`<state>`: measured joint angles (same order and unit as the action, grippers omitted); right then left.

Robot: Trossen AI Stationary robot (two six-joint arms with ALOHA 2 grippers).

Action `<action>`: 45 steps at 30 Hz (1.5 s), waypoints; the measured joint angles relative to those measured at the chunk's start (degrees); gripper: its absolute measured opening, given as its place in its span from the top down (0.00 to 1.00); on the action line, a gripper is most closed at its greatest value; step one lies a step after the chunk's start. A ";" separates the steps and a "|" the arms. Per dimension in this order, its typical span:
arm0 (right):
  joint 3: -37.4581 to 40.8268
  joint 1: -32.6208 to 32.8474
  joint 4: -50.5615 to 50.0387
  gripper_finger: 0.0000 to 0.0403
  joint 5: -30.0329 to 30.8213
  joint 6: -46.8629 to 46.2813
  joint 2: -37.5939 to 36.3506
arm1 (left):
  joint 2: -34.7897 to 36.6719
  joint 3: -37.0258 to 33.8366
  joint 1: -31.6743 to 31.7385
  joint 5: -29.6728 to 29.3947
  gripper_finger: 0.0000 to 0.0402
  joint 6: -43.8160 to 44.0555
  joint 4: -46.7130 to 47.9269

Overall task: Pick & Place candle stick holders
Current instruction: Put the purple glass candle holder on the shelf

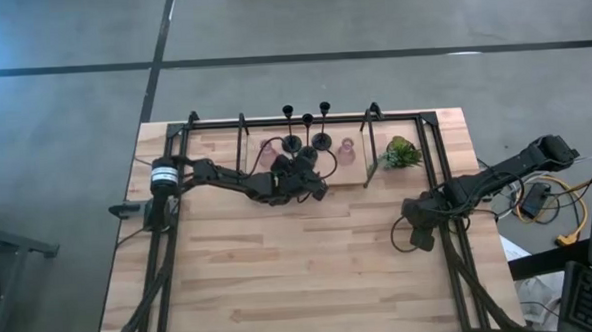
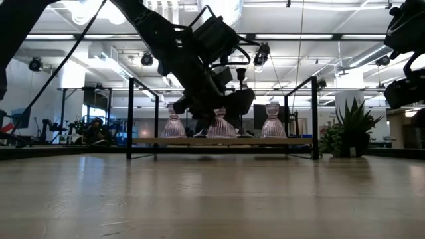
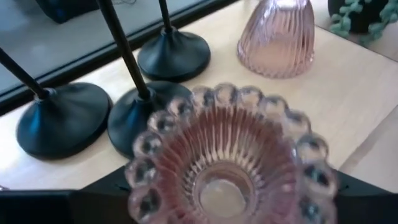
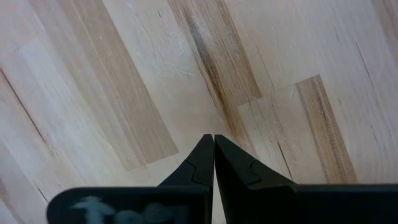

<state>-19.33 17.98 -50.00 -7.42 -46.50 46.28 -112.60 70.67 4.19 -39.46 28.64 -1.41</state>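
Three slim black candle stick holders (image 1: 308, 135) stand on their round bases on a light wooden board (image 1: 356, 173) at the table's far middle; they also show in the left wrist view (image 3: 59, 118). Two pink glass holders (image 1: 267, 153) (image 1: 345, 151) stand on the board to either side. My left gripper (image 1: 299, 178) is over the board, its fingers on either side of a third pink glass holder (image 3: 227, 168), which shows in the low view (image 2: 221, 125). My right gripper (image 1: 419, 236) is shut and empty over bare table at the right. My left gripper has the middle pink glass holder between its two fingers (image 3: 106, 186), which lie against opposite sides of its beaded rim (image 3: 140, 180). The fingers come slanting down from the table's left. The holder is upright, its base level with the other two on the board (image 2: 221, 135).
A small green plant (image 1: 401, 153) stands right of the board. A black metal frame (image 1: 370, 143) with upright posts surrounds the board and runs along the table's sides. The table's near half (image 1: 301, 276) is bare wood.
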 joint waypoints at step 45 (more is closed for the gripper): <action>0.00 0.01 1.11 0.98 -0.01 0.00 -0.02 | 11.16 0.24 0.22 1.40 0.26 -7.93 -1.10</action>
<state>-19.33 17.99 -48.88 -7.43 -46.50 46.26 -101.45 70.91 4.40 -38.06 20.71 -2.50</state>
